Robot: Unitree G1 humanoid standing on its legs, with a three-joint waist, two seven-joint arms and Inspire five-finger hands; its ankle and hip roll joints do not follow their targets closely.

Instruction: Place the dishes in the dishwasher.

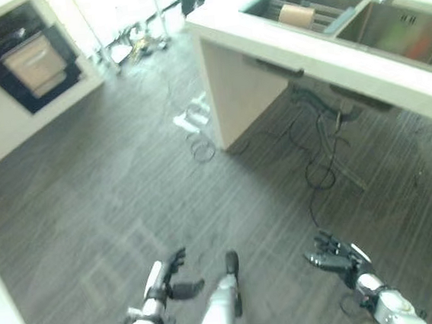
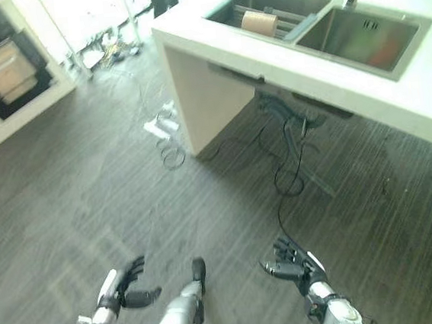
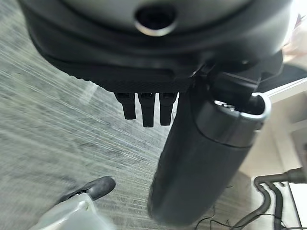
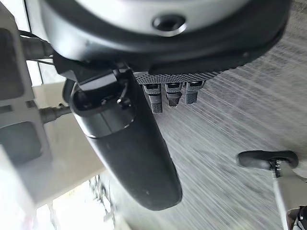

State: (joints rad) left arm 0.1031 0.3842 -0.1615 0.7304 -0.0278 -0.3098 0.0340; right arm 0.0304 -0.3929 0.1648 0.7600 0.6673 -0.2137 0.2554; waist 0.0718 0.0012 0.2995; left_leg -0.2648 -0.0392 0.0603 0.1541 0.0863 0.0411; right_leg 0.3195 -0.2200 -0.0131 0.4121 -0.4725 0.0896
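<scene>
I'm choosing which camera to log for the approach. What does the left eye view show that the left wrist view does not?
The left eye view adds the white counter, its steel double sink with a tan cylinder in the left basin, the dark wall unit with a beige drawer, and the open right hand. The left wrist view adds a close look along the left hand: straight fingers, holding nothing. Both share the left hand and the grey striped floor.

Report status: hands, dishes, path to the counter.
Left hand and right hand open, empty, low over the floor. Tan dish sits in the rack in the left sink basin. Loose cables on the floor below the counter.
</scene>
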